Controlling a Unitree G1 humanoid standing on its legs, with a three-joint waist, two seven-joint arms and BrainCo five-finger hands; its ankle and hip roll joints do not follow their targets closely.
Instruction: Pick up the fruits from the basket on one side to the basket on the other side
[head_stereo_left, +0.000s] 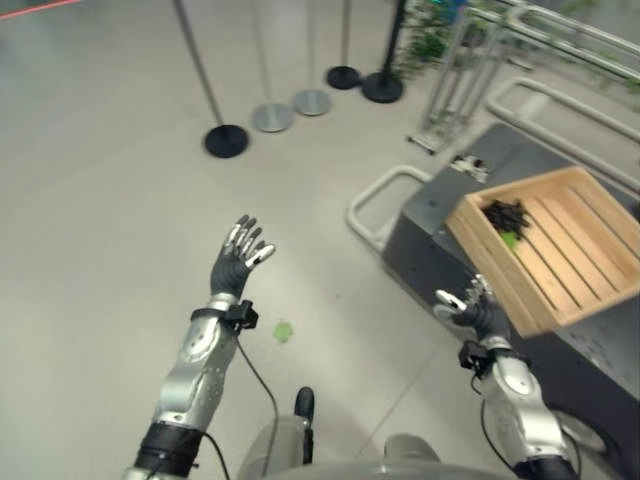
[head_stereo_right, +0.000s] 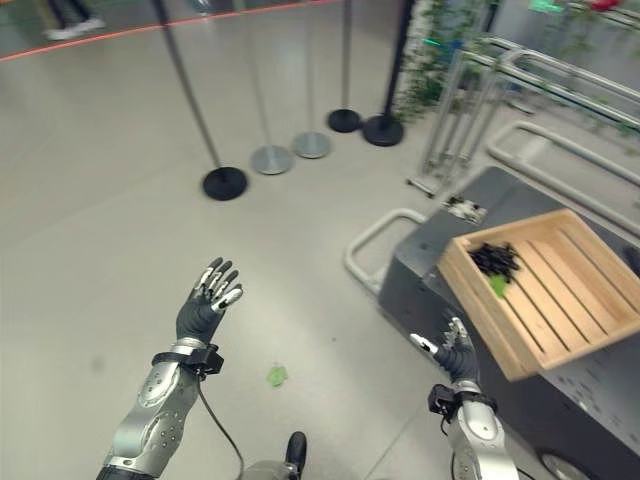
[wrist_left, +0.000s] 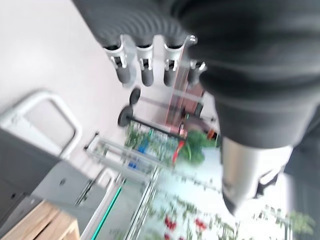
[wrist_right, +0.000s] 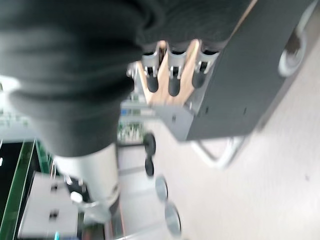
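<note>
L hand (wrist_left: 150, 65) over floor, fingers straight.
Grey cart (wrist_left: 30, 175) w/ wooden crate (wrist_left: 42, 225) corner; plants (wrist_left: 192, 147) behind metal railing (wrist_left: 127, 155).

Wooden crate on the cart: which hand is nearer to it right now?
Right. The right hand is raised beside the crate's near corner, not touching it. The left hand is open over bare floor, well off to the crate's left.

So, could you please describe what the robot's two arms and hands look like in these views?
Both arms are silver-grey metal with dark bands near the elbow. The left hand and right hand each have silver fingers with dark tips, a dark ribbed cover over the back of the hand and wrist, and a small black block clamped at the wrist.
</note>
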